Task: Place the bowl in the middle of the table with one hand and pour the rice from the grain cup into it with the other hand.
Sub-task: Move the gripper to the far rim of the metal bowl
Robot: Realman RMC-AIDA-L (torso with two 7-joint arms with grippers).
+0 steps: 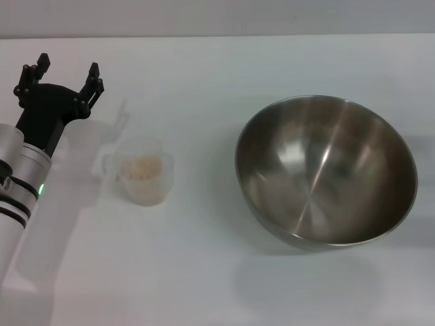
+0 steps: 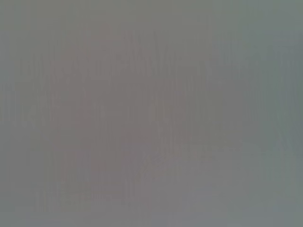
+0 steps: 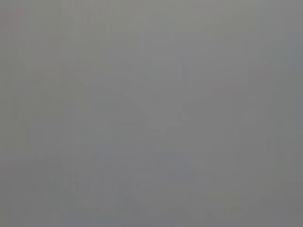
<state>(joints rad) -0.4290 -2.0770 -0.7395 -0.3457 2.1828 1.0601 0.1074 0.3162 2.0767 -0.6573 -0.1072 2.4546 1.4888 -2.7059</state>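
One left claw [image 1: 66, 73] gapes wide, empty, near the grain cup [image 1: 143, 178].

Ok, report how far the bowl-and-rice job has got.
Nothing looks done yet. The bowl sits empty toward the right side of the table, not in the middle. The rice is all in the grain cup, which stands upright. In hand: the left gripper is open, beside the cup and holding nothing. The right gripper is out of sight. Left: centring the bowl, then pouring.
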